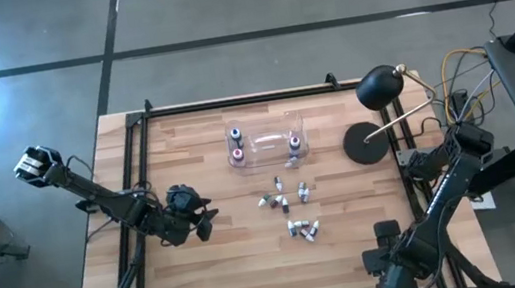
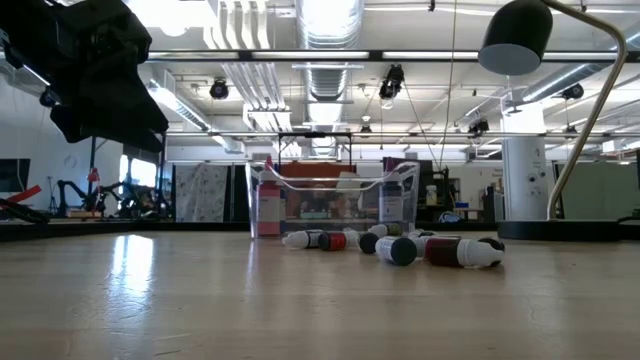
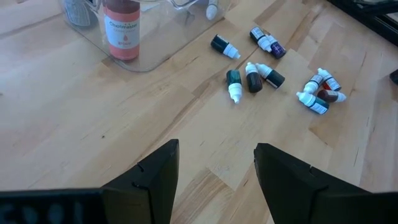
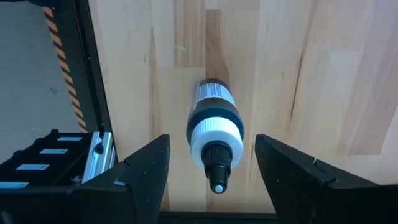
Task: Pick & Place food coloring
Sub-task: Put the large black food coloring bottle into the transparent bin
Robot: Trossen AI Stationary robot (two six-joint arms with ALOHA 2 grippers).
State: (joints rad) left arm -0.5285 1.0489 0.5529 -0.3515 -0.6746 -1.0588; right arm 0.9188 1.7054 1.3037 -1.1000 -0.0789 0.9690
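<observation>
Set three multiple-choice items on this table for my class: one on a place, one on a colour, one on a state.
1. Where do the scattered food coloring bottles lie?
A on the wooden table beside the clear box; B on the lamp's base; C on the floor.
2. The desk lamp's shade is:
A white; B red; C black.
3. The left gripper is:
A shut on a bottle; B open and empty; C shut on the box.

Answers: 1 A, they lie on bare wood by the box. 2 C, the shade shows black. 3 B, its fingers stand apart with only wood between.
</observation>
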